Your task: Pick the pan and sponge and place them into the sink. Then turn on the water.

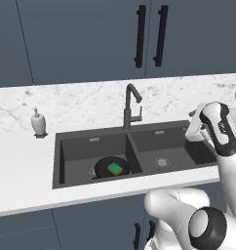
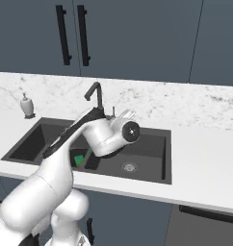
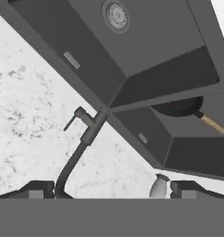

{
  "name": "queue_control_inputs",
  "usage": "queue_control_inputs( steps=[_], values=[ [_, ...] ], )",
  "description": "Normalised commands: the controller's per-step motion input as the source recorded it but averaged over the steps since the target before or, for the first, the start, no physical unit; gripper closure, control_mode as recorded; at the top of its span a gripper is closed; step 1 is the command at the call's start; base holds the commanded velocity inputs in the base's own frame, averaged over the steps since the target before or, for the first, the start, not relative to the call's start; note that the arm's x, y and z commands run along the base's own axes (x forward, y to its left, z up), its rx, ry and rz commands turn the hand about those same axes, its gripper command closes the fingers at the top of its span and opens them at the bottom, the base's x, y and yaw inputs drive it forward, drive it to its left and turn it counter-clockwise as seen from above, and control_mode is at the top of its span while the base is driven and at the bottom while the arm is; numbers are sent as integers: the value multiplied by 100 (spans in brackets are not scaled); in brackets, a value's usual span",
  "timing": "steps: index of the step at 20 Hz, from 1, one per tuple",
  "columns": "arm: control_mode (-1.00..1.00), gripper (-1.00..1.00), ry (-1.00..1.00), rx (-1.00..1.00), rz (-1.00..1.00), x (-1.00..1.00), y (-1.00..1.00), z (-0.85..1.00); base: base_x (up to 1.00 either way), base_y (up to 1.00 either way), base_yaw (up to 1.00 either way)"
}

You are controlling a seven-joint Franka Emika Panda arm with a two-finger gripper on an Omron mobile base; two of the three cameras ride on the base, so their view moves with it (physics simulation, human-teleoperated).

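Standing at the far left of the white marble counter [image 1: 22,166] was a white soap dispenser [image 1: 38,122]. Next came the dark double sink [image 1: 56,161], whose left basin held the black pan [image 1: 106,165] with the green-and-yellow sponge [image 1: 115,169] lying on top of it. In the hand view the pan's wooden handle [image 3: 213,124] pointed away from the divider. Behind the divider rose the gooseneck faucet [image 1: 131,105] with its side lever [image 3: 69,123]; no water ran. Over the right basin, with its silver drain [image 1: 162,161], hung the gripper [image 3: 112,189], jaws spread wide and empty, seemingly facing the faucet, though the arm hid much.
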Motion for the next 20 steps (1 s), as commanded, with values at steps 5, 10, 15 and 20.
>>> queue_control_inputs(
  steps=[5,10,15,20],
  values=[
    [-100,-100,7,19,-2,76,0,-13,0,0,0],
    [-100,-100,6,20,-1,69,0,-7,0,0,0],
    [-100,-100,0,16,0,44,1,-7,0,0,0],
    [-100,-100,0,14,0,31,9,-15,0,0,0]
  ],
)
